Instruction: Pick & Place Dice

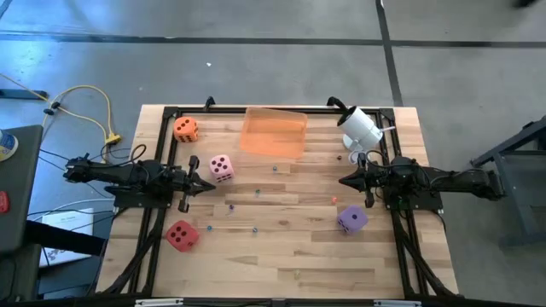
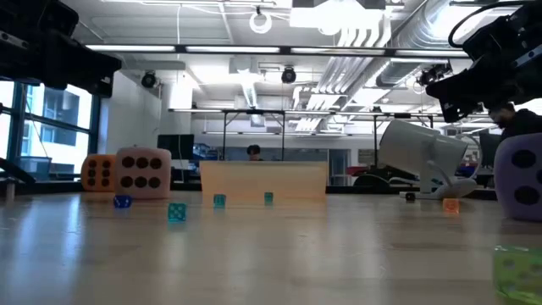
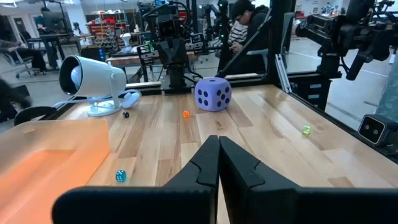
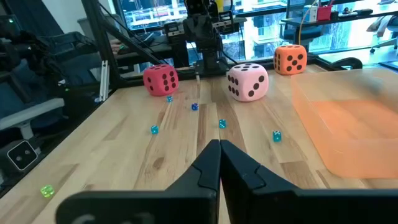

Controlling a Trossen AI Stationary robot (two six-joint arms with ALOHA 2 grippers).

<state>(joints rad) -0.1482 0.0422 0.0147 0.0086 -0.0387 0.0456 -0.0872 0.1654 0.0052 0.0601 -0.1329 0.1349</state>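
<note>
Dice are sitting apart on the wooden tabletop (image 1: pixel 281 247) while both arms are hovering well above it, tips pointing toward each other across the middle. Left end effector (image 1: pixel 211 185) is clenched with nothing between its fingers; the pink die (image 1: pixel 221 168) is lying just beside its tip on the far side, the orange die (image 1: pixel 186 129) is resting farther off toward the far edge behind it, and the red die (image 1: pixel 181 234) is sitting on its near side, back along the arm. Right end effector (image 1: pixel 343 182) is likewise clenched and holding nothing; the purple die (image 1: pixel 351 220) is lying near it on the near side, and a white lamp (image 1: pixel 362 128) is standing on its far side. Between the two tips, toward the far edge, a translucent orange tray (image 1: pixel 275 133) is resting. Tiny coloured dice (image 4: pixel 222 124) are lying scattered between the end effectors.
</note>
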